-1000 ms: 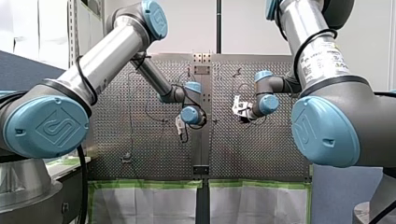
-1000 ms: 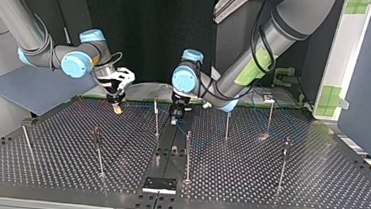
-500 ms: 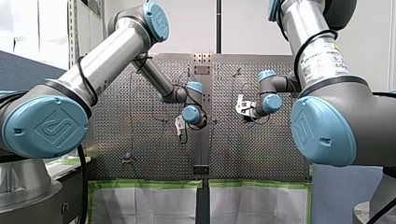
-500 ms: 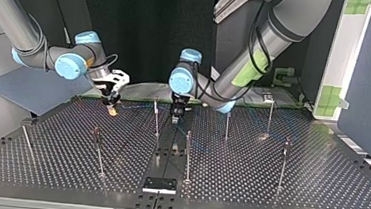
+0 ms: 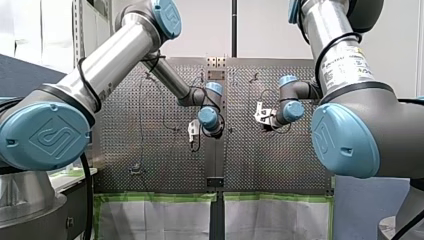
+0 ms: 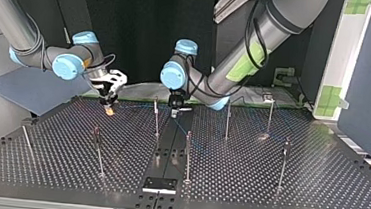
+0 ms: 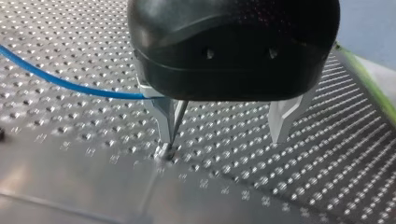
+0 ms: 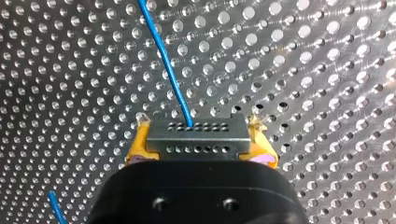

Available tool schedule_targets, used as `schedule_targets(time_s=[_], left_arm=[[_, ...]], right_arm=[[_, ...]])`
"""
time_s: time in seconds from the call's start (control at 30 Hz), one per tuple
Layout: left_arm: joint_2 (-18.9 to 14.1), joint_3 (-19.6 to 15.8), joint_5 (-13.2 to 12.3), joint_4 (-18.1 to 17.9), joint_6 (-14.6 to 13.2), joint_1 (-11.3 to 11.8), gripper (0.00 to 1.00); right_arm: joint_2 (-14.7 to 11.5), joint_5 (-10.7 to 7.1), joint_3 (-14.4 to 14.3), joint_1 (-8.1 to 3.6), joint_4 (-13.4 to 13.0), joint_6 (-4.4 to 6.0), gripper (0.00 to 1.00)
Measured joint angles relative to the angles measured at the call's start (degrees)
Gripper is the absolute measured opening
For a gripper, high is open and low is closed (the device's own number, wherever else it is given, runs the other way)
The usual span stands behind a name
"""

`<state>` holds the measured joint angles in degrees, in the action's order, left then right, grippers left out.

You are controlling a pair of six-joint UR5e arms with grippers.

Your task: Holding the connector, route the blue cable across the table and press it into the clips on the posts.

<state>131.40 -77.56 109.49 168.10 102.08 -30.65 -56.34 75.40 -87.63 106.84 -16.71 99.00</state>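
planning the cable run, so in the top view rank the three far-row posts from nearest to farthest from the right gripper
Measured from my right gripper, at the top view's left:
1. centre post, just left of the table's middle seam.
2. middle-right post, right of the seam.
3. far-right post, nearest the view's right side.

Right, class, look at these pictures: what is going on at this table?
Two robot arms are routing a blue cable over a perforated table set with upright posts. My right gripper is shut on the grey connector at the cable's end. My left gripper is open, low over the table, with the cable reaching one of its fingers. Whether any clip holds the cable is too small to tell.
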Motion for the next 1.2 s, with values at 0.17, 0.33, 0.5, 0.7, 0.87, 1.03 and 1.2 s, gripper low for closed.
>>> schedule_targets(time_s=[0.17,0.33,0.5,0.7,0.87,1.03,1.2], left_arm=[[-0.6,0.0,2.5,2.4,0.1,-2.6,0.98],[-1.6,-0.4,5.2,3.0,0.2,-5.3,0.98],[-4.0,-2.4,7.2,2.0,-0.1,-7.0,0.98],[-5.0,-3.3,8.7,1.2,0.0,-9.8,0.98],[-4.5,-3.1,10.8,-1.3,0.2,-12.6,0.98],[-3.0,-1.8,11.8,-2.4,0.4,-15.1,0.98],[-0.4,0.7,12.6,-1.8,1.3,-16.3,0.98]], right_arm=[[0.0,0.01,0.0,-0.44,0.0,-0.04,0.0],[0.0,-0.05,0.0,-0.74,0.1,-0.12,0.0],[0.0,-0.06,-0.2,-0.81,0.1,-0.18,0.0],[0.0,-0.1,-0.2,-1.14,0.1,-0.22,0.0],[0.0,-0.15,-0.2,-2.03,0.1,-0.26,0.0],[0.0,-0.26,-0.2,-2.88,0.2,-0.72,0.0],[0.0,-0.4,-0.2,-3.26,0.5,-1.5,0.0]])
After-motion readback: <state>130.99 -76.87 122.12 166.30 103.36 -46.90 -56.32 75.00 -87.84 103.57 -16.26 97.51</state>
